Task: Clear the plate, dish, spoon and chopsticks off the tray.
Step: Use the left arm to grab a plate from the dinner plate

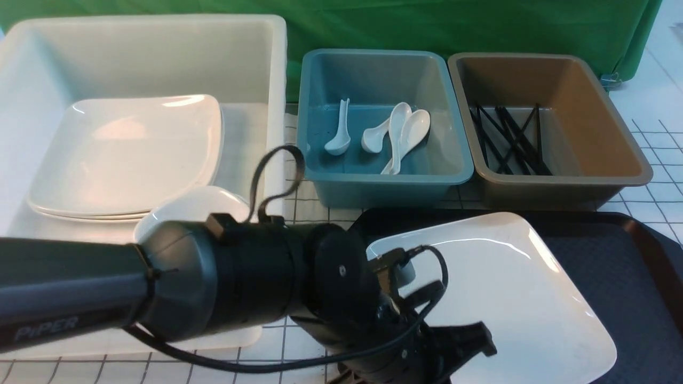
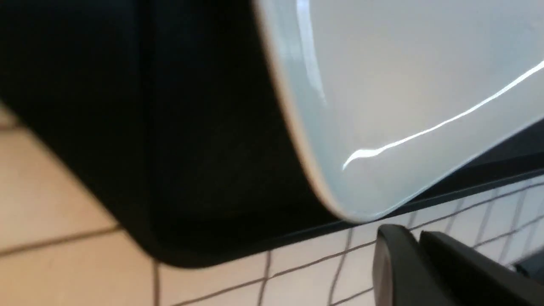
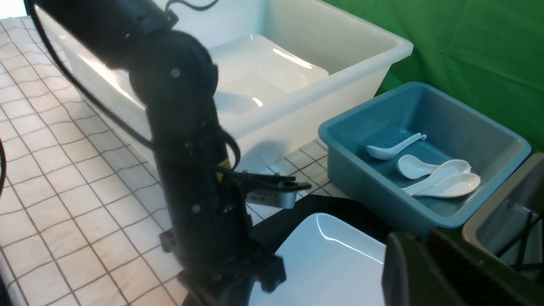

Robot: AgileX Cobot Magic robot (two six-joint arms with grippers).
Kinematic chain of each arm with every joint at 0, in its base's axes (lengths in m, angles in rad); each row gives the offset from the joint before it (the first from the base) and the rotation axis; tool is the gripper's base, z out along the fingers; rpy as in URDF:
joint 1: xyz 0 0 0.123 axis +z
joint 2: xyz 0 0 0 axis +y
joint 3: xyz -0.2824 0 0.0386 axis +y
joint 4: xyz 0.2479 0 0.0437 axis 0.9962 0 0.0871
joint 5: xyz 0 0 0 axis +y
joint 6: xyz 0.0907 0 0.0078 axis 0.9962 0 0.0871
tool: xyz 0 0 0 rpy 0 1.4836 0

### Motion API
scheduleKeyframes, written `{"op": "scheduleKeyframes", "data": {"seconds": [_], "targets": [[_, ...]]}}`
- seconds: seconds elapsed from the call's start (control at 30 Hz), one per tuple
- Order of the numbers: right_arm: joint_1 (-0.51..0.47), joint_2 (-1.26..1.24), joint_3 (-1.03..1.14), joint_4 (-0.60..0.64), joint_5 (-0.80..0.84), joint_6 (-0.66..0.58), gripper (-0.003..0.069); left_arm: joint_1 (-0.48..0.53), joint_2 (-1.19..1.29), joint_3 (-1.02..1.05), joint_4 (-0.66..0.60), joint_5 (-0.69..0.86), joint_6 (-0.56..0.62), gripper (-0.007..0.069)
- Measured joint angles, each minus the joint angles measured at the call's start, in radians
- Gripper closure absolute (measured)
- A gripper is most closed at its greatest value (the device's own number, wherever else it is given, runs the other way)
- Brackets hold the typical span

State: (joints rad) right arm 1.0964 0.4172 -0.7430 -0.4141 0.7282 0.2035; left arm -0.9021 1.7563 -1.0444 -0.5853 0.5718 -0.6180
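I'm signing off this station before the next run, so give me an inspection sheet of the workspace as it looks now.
Surface: white grid-patterned tablecloth; black tray on it.
Job's things: plate lies on the tray; four spoons in the blue bin; chopsticks in the brown bin; small dish beside stacked plates in the white bin.
Clutter: nothing seen.
Grippers: left gripper at the plate's near-left corner, open or shut unclear; right gripper seen only in its own wrist view, state unclear.
Cables: black cable loops at the left arm's wrist.
Surroundings: green cloth behind the bins.
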Motion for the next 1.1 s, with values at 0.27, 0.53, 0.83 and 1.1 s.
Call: {"op": "scheduleKeyframes", "data": {"seconds": [0.27, 0.53, 0.83, 1.1], "targets": [[0.000, 0.000, 0.000, 0.000, 0.000, 0.004, 0.0587, -0.039, 0.003, 0.000, 0.228, 0.007, -0.316, 0.0260], [0.000, 0.000, 0.000, 0.001, 0.000, 0.004, 0.0587, -0.039, 0.049, 0.003, 0.275, -0.111, -0.393, 0.0162], [0.000, 0.000, 0.000, 0.001, 0.000, 0.004, 0.0587, -0.039, 0.102, 0.003, 0.263, -0.198, -0.432, 0.0250], [0.000, 0.000, 0.000, 0.001, 0.000, 0.004, 0.0587, -0.039, 0.116, 0.003, 0.274, -0.233, -0.434, 0.0408]]}}
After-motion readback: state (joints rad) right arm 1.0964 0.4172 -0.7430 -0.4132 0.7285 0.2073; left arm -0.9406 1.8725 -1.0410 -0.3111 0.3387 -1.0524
